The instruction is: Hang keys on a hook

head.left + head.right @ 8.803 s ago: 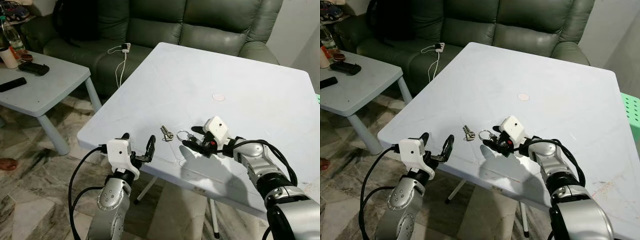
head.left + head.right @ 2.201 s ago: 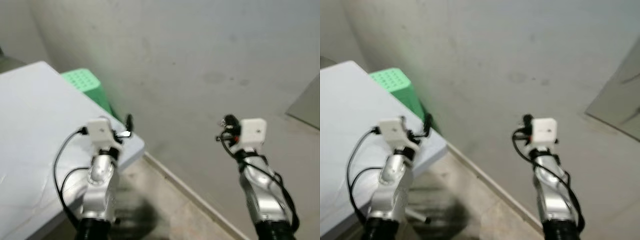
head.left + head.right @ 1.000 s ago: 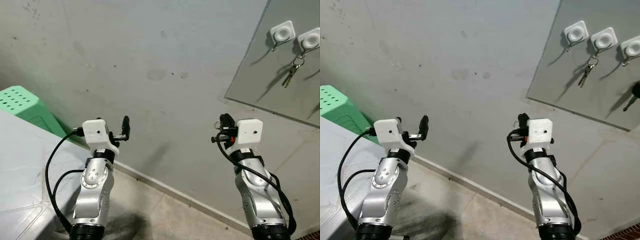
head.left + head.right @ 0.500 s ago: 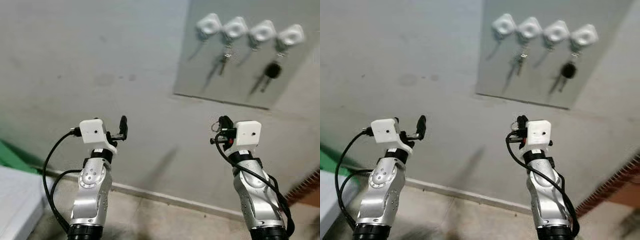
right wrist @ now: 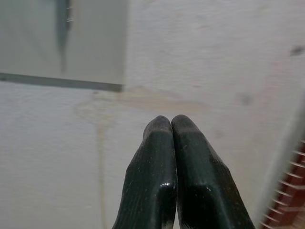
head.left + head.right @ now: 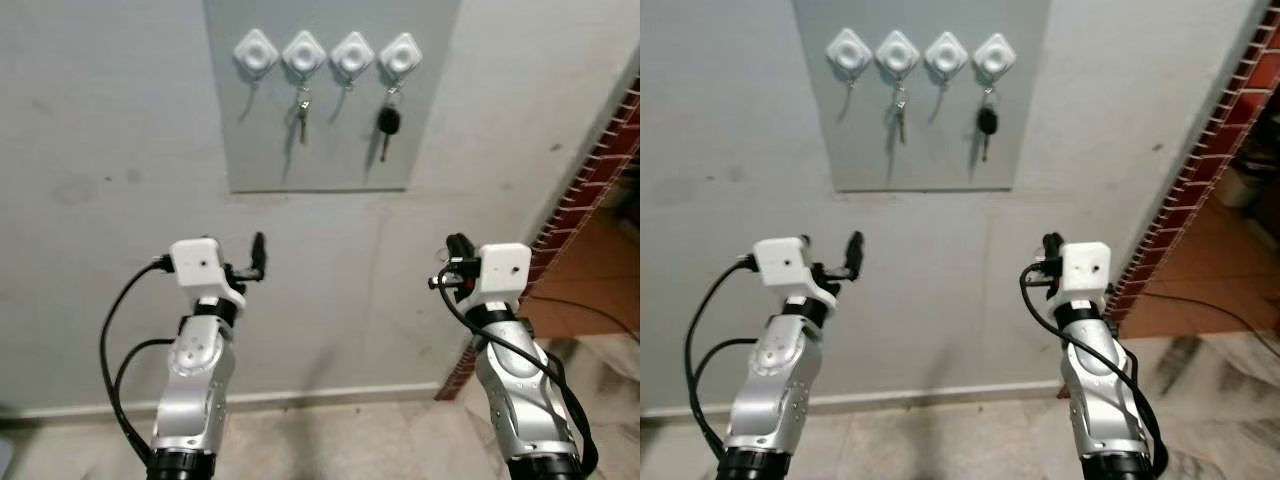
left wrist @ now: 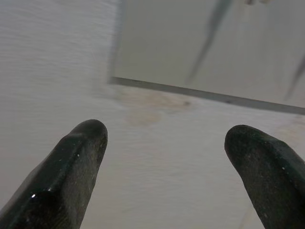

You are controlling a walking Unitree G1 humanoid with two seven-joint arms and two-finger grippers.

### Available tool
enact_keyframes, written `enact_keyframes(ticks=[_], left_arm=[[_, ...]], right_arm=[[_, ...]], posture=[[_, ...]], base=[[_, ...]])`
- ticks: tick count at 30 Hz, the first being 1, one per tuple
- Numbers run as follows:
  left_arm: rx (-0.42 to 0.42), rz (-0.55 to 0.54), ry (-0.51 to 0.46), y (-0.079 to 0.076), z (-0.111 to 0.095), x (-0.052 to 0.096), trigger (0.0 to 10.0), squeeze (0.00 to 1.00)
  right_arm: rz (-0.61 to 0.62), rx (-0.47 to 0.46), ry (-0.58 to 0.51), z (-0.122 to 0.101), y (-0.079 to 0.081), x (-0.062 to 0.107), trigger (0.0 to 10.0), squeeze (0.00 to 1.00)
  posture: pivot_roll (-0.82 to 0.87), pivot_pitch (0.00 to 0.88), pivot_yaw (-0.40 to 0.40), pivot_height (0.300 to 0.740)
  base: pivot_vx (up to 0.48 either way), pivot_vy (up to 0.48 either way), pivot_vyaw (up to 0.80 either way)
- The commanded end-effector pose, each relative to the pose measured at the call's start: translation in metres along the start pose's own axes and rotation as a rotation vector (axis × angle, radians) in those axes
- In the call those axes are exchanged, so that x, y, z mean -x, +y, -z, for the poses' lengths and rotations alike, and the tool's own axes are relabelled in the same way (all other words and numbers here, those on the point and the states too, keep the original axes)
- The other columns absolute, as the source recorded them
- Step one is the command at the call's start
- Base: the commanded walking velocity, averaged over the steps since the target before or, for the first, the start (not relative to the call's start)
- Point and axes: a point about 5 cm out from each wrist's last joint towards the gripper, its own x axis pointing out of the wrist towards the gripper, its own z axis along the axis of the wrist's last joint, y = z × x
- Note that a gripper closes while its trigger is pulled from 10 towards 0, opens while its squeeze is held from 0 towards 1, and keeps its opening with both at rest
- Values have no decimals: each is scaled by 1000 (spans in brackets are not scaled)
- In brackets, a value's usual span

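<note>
Seemingly the keys, barely visible, sit in the right gripper, its fingers pressed together, well below the hooks. Left gripper spread wide. Light, stiff, slippery metal; best pinched at the ring's edge.

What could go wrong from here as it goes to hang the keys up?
1. Two hooks are taken: a bunch of keys and a black car key hang on the panel. A poor aim could knock them off; the first hook and third hook look free.
2. The right gripper is shut, with what looks like only a thin ring showing beside it, so the ring might slip.
3. The hooks sit well above both grippers, so a long upward reach is needed.
</note>
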Motion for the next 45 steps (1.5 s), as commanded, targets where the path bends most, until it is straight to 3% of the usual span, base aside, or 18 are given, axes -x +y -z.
enact_keyframes(ticks=[1, 24, 29, 32, 36, 45], left_arm=[[-10, -5, 0, 1, -2, 0, 10000, 0], [-59, 9, 32, -2, 2, -2, 10000, 0], [-30, 4, 42, -2, 3, -2, 10000, 0], [-60, 12, 32, -3, 2, -3, 10000, 0], [21, -1, 36, -4, 2, -3, 10000, 0], [-5, -18, 37, -4, 1, -6, 10000, 0]], right_arm=[[-16, 3, -34, -8, 2, -3, 10000, 0], [-21, 25, -26, -8, 3, -2, 10000, 0], [-25, 23, -29, -8, 4, -3, 10000, 0], [-26, 23, -29, -8, 4, -2, 10000, 0], [-28, 31, -27, -8, 4, -2, 10000, 0], [-4, 25, -6, -6, 2, -3, 10000, 0]], posture=[[16, 10, -35, 740], [8, 1, -36, 740], [7, 0, -33, 740], [5, 0, -34, 740], [4, 0, -34, 740], [-1, 0, -32, 740]], base=[[0, 0, 0], [0, 0, 0], [0, -480, 0], [0, -480, 0], [0, 0, 0], [0, 0, 0]])
